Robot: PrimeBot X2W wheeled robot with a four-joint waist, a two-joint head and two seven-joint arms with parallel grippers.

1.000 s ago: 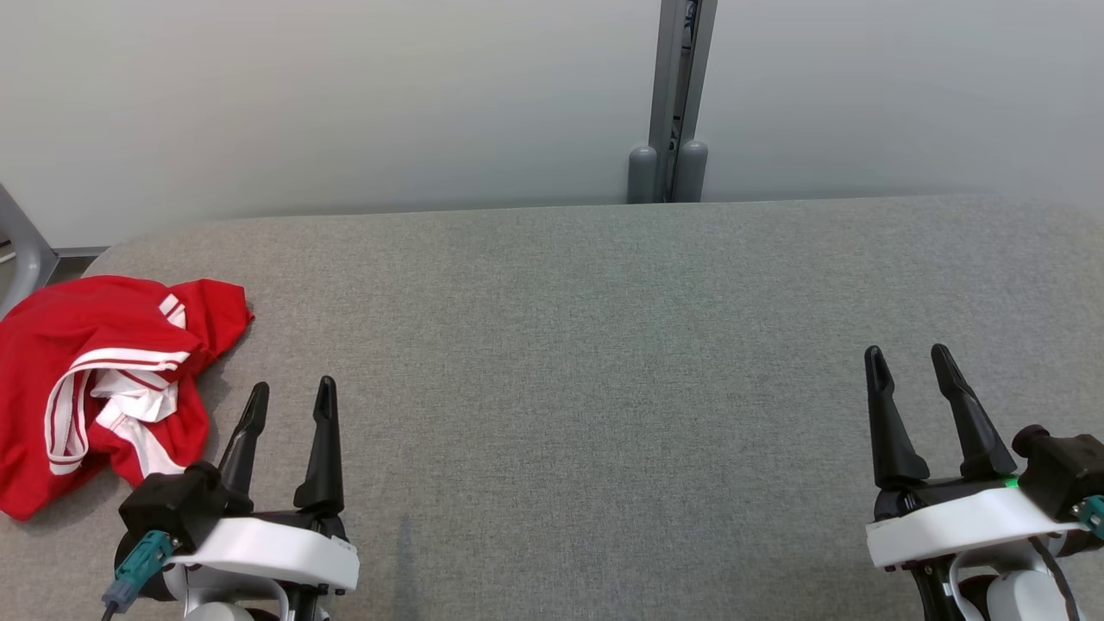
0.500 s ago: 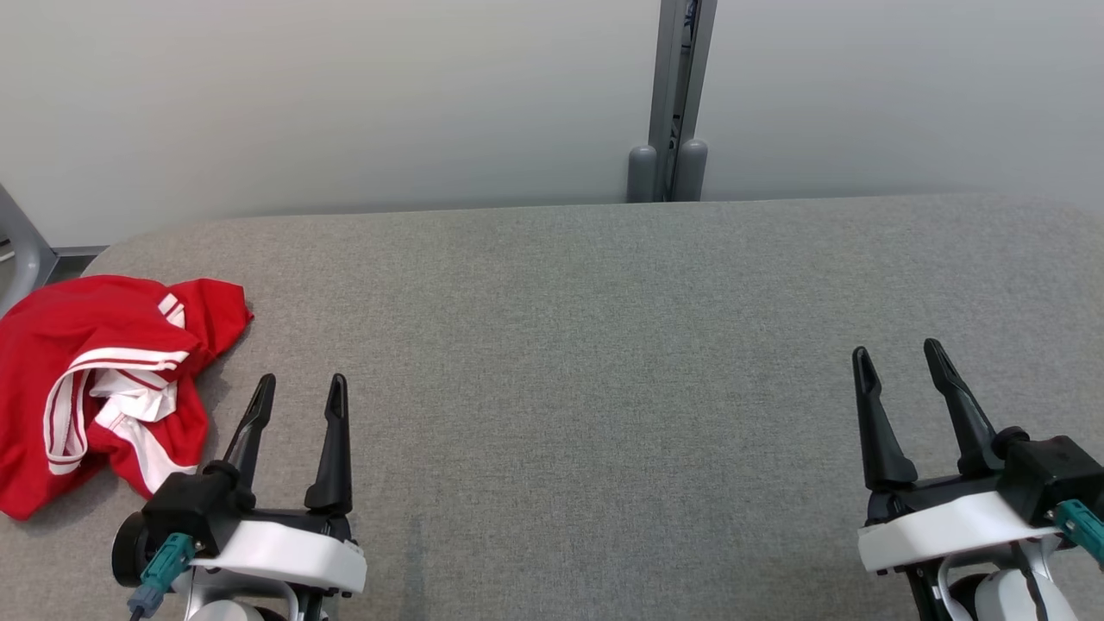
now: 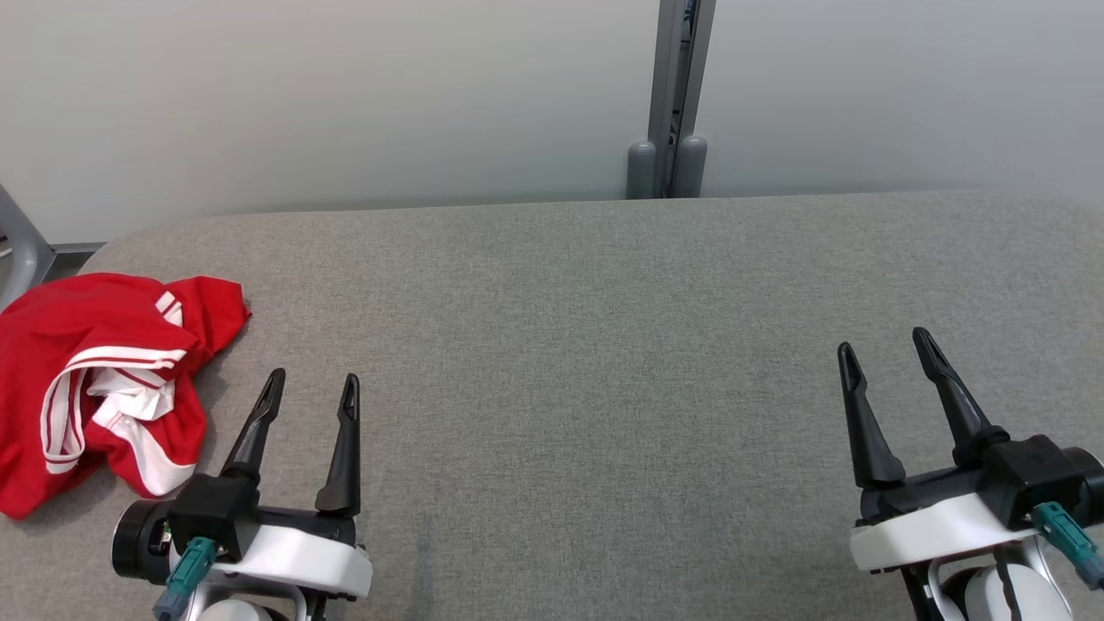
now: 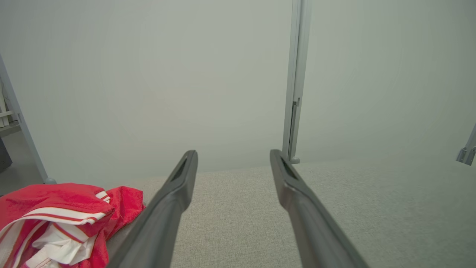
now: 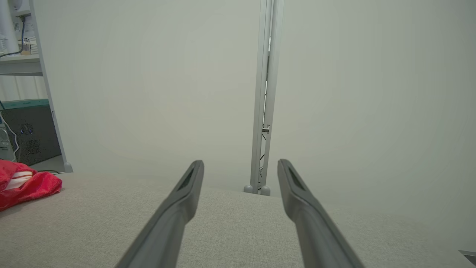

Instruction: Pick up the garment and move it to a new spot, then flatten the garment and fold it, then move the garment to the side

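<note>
A crumpled red garment [image 3: 95, 379] with white stripes lies bunched at the far left of the grey table [image 3: 586, 345]. It also appears in the left wrist view as a red garment [image 4: 55, 219] at lower left, and small at the left edge of the right wrist view, garment [image 5: 26, 186]. My left gripper [image 3: 312, 386] stands open just right of the garment, apart from it, with nothing between its fingers. Far off at the lower right, my right gripper [image 3: 885, 341] is open and empty above bare table. Both pairs of fingers point toward the back wall.
A pale wall runs behind the table, with a grey vertical post [image 3: 677, 95] ending in two rounded feet at the table's back edge. A grey frame leg [image 3: 21, 246] stands past the table's left corner. A shelf with equipment [image 5: 18, 93] shows at far left.
Both grippers have shifted: the left one slightly right and forward, the right one slightly left and forward. Both stay open. The garment lies where it was.
</note>
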